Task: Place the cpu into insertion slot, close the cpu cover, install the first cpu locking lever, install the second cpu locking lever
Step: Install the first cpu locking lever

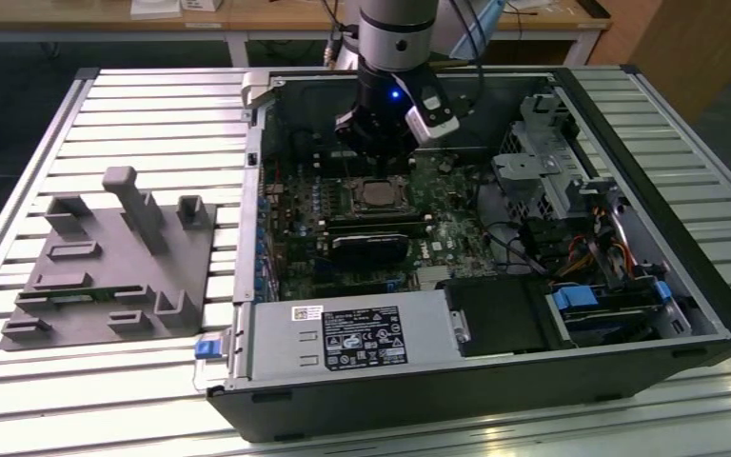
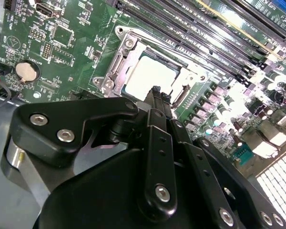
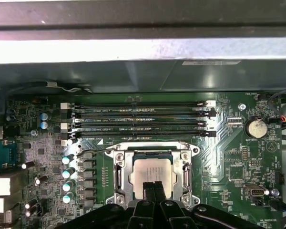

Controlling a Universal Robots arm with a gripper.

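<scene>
my arm (image 1: 398,38) straight down into the open case (image 1: 467,390), fingers (image 3: 150,190) pressed together, empty, tips over the seated cpu (image 3: 152,172)

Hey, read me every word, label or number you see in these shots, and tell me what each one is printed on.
No text here reads clearly enough to quote.
Black label on the power supply: print too small.
White sticker beside it: blurred.
White lettering on the green circuit board: too small.
Pale label on the case wall: blurred.
</scene>
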